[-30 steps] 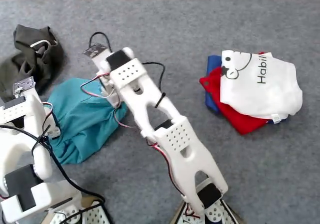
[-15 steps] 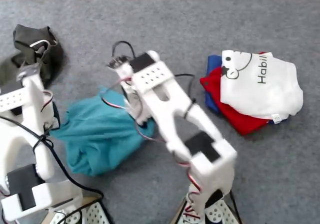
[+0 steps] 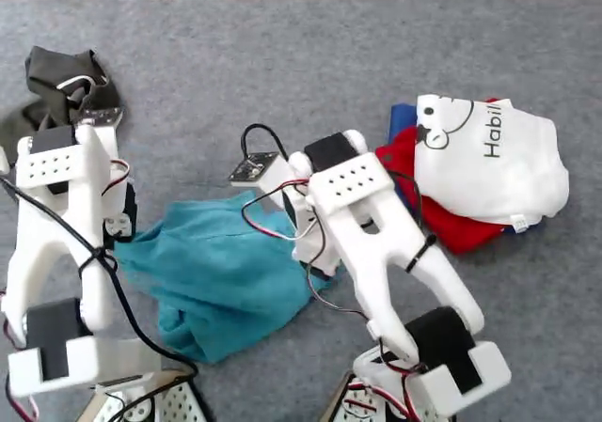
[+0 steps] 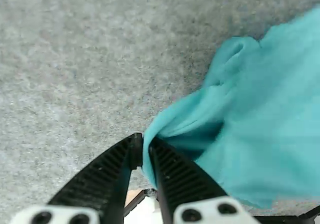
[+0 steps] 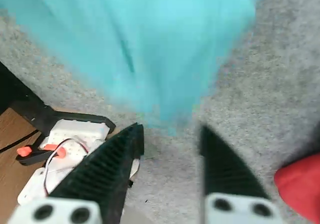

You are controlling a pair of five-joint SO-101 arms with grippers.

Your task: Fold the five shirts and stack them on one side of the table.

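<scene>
Last sec you dragged the crumpled teal cloth shirt (image 3: pixel 221 276) twd centre, btwn both tools. Left tool (image 4: pixel 143 149) pinches its edge; right tool (image 5: pixel 170 134) gapes wide beside it. Bunched, no fold yet.

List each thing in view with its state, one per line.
teal shirt: unfolded, bunched up
dark shirt: crumpled, unfolded
white shirt: folded, top of stack
red shirt: folded, under white shirt
blue shirt: bottom of stack, mostly hidden
left gripper: shut on the teal shirt
right gripper: open
</scene>
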